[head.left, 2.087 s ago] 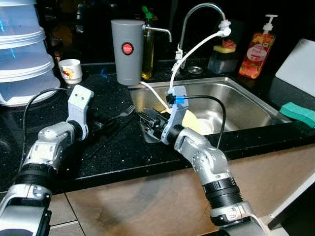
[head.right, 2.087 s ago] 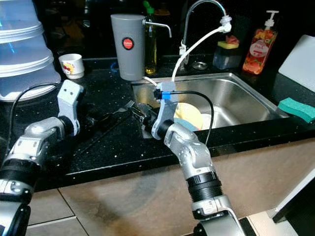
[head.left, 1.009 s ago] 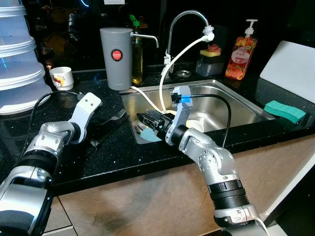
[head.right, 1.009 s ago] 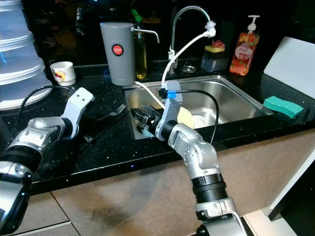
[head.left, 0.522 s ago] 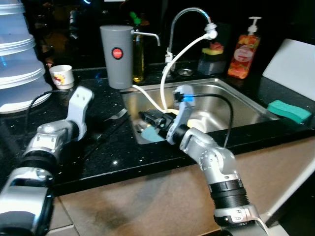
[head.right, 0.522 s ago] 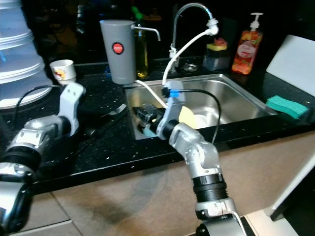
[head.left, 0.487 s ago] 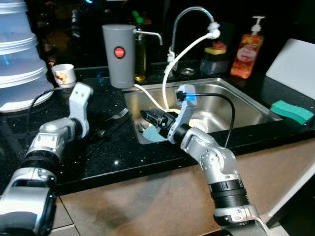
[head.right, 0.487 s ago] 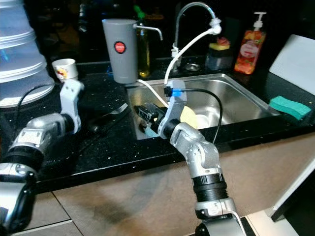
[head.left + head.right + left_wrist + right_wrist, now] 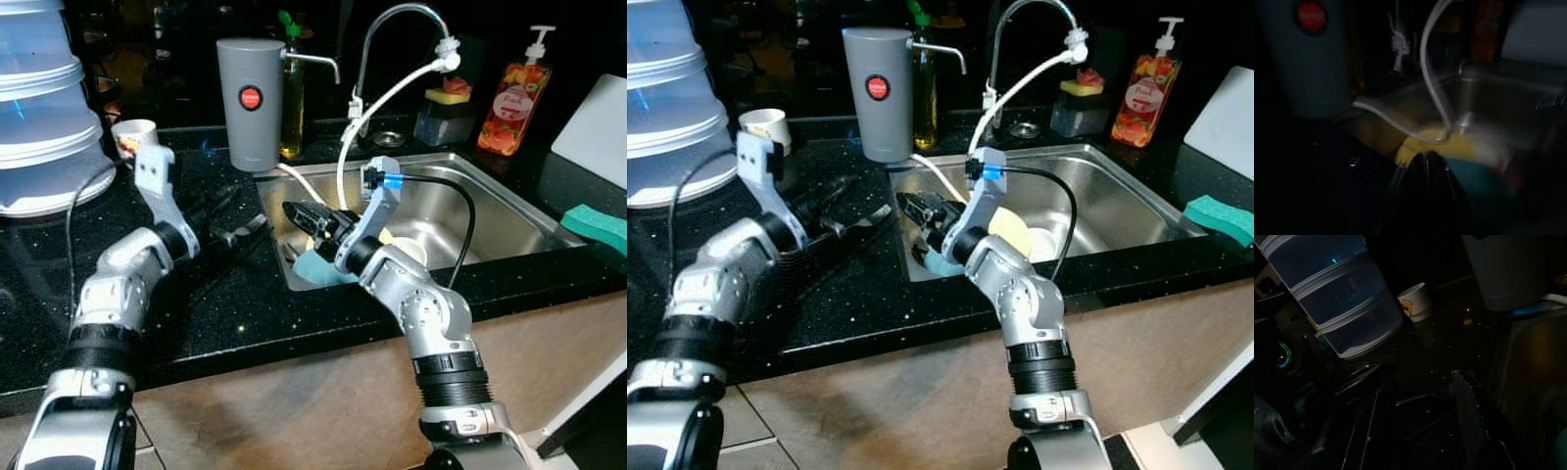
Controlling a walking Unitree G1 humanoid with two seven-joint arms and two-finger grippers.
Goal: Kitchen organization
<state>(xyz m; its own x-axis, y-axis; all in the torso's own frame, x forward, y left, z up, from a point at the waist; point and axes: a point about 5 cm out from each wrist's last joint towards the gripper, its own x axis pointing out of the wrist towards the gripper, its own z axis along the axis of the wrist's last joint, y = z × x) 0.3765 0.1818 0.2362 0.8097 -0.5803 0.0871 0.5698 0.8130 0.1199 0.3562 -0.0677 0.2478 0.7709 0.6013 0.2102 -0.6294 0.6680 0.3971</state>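
Glossy black speckled counter (image 9: 245, 304); brushed steel sink (image 9: 490, 211); matt grey canister (image 9: 251, 103), probably plastic.

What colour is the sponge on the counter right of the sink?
Green sponge, clearest in the left eye view.

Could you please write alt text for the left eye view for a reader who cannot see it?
Two silver robot arms reach over a black countertop beside a steel sink: the right gripper at the sink's left edge above a teal dish, the left gripper over the counter. A grey canister stands behind.
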